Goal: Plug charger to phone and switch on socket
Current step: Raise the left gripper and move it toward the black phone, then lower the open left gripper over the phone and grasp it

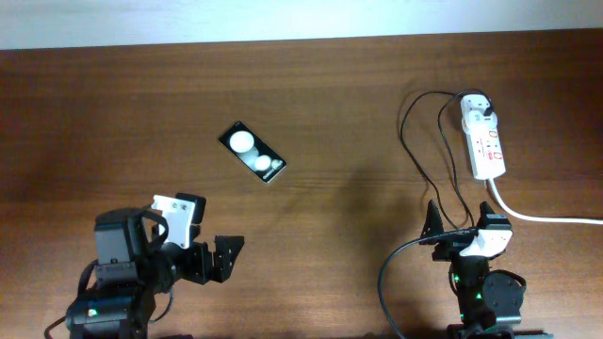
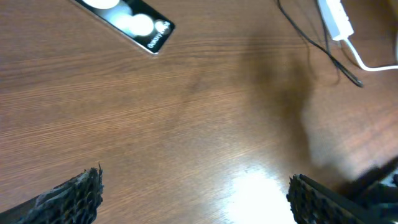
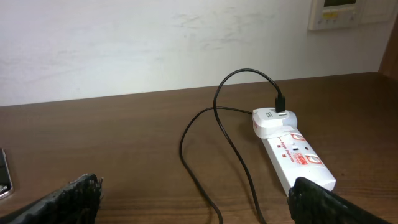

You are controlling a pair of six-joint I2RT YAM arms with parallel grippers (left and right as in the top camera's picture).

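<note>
The black phone [image 1: 252, 153] lies flat at mid-table, its glossy face showing two white spots; it also shows in the left wrist view [image 2: 134, 22]. The white socket strip [image 1: 485, 141] lies at the right, with a white adaptor plugged into its far end [image 3: 292, 155]. The thin black charger cable [image 1: 415, 141] loops from the adaptor toward my right gripper [image 1: 462, 226] and lies on the table below its open fingers [image 3: 193, 186]. The cable [image 3: 217, 106] is not in the phone. My left gripper [image 1: 219, 256] is open and empty, near the front left, below the phone [image 2: 194, 186].
The socket's thick white cord [image 1: 546, 217] runs off to the right edge. A white wall rises behind the table's far edge, with a wall panel [image 3: 336, 12] at the upper right. Bare wooden tabletop [image 1: 358, 188] lies between phone and socket.
</note>
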